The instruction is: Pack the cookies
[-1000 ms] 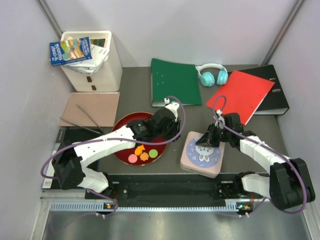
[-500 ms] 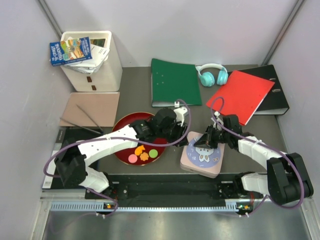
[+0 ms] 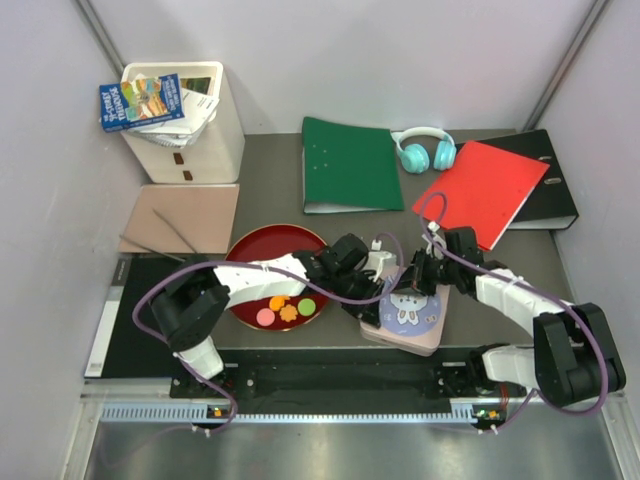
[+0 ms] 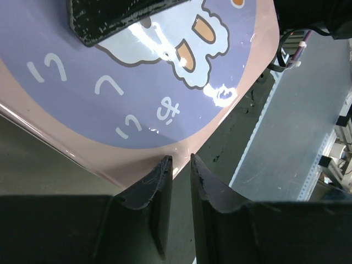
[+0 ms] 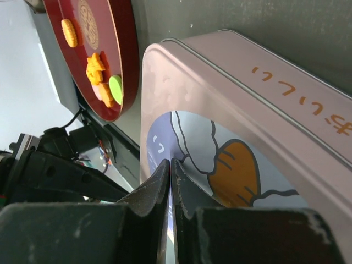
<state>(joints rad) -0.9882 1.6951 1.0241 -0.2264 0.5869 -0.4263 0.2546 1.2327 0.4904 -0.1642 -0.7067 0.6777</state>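
The cookies [image 3: 286,308] lie flat on the near part of a red plate [image 3: 262,236], left of centre on the bench [image 3: 270,180]. Five show: pink, orange flower and green in a row along the plate's near rim, an orange one just behind, and, in the right wrist view, an oval one. The left arm crosses the plate's middle and hides what lies under it. In the right wrist view the pink one is half covered by its neighbours. Not all are round; the row runs left to right.

Just right of the plate stands a pink tin [image 3: 408,318], lid on, close to the bench's near edge. The left pincer [image 4: 179,165], nearly pressed together with a thin slit, sits at the tin's rim; whether it nips that rim is unclear. The right pincer [image 5: 170,165], pressed together, has its tips on or just above the lid.
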